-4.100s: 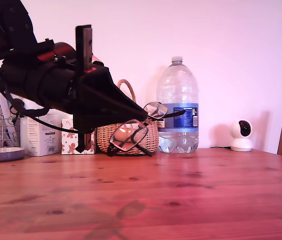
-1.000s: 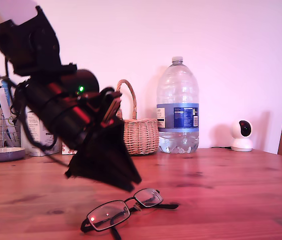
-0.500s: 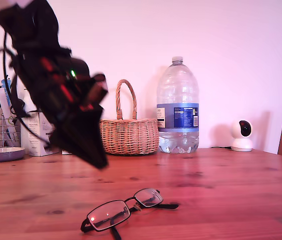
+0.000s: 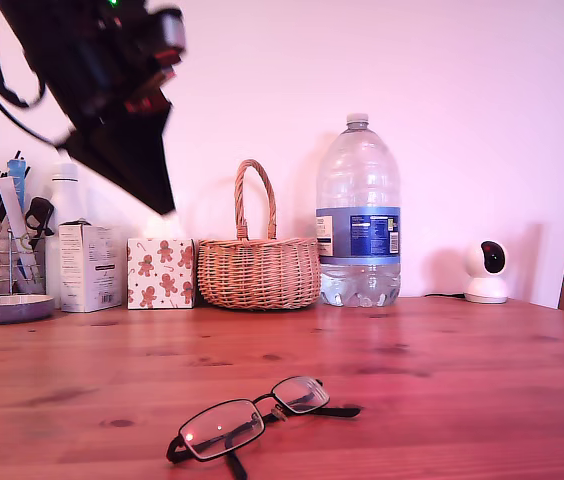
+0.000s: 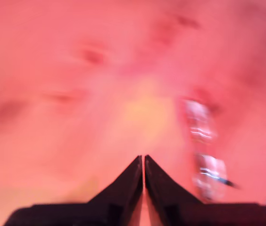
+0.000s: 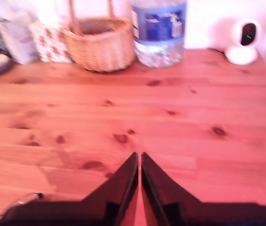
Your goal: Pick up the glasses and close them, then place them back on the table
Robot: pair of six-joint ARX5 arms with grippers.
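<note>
Glasses [image 4: 262, 418] down on the table [image 4: 442, 360], near the front edge in the exterior view – both grippers pinched closed and empty, so just clear upward, no swinging low.

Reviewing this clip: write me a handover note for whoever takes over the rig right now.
My first end effector: shut, empty, over the table.
My second end effector: shut, empty.
The glasses lie on the table near the exterior view's front edge, touched by nothing.
Done: glasses set back down.
Left: check that both temples are fully folded, which I cannot tell from here; if so, nothing remains.
</note>
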